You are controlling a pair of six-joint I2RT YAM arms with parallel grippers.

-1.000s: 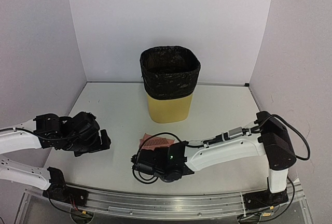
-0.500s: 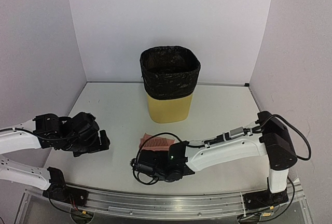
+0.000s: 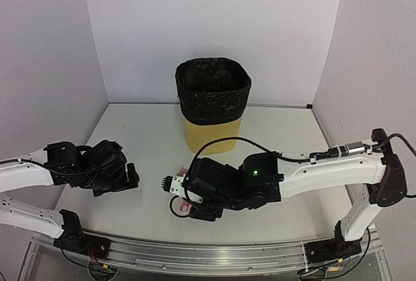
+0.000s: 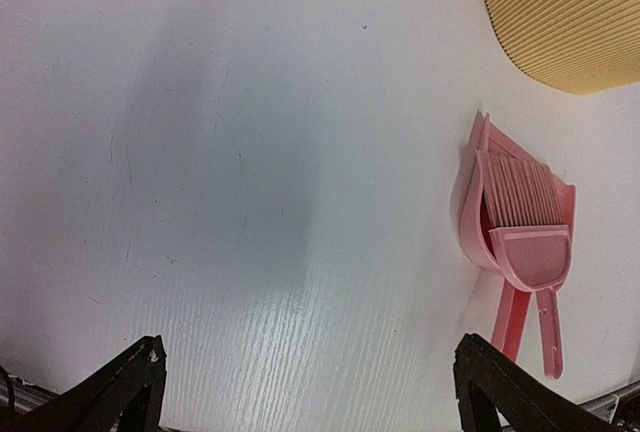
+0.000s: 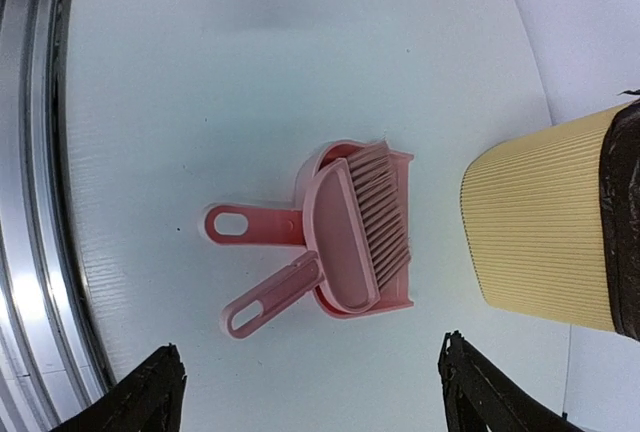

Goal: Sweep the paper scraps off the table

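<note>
White flat tabletop (image 3: 136, 131) with a pink plastic brush (image 5: 345, 237) nested in a pink plastic dustpan (image 5: 255, 224). Both lie toward the middle of the front edge, near a yellow ribbed bin (image 5: 540, 222). Left gripper (image 4: 310, 362) and right gripper (image 5: 310, 357): fingers apart, holding nothing. Where the paper scraps lie cannot be told.

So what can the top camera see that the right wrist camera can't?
Only the top camera shows the left arm and the right arm. Only the right wrist camera shows the whole pink brush lying in the dustpan; from above, the right arm hides most of them. Both show the yellow bin, the white table and the metal rail. Neither shows paper scraps.
</note>
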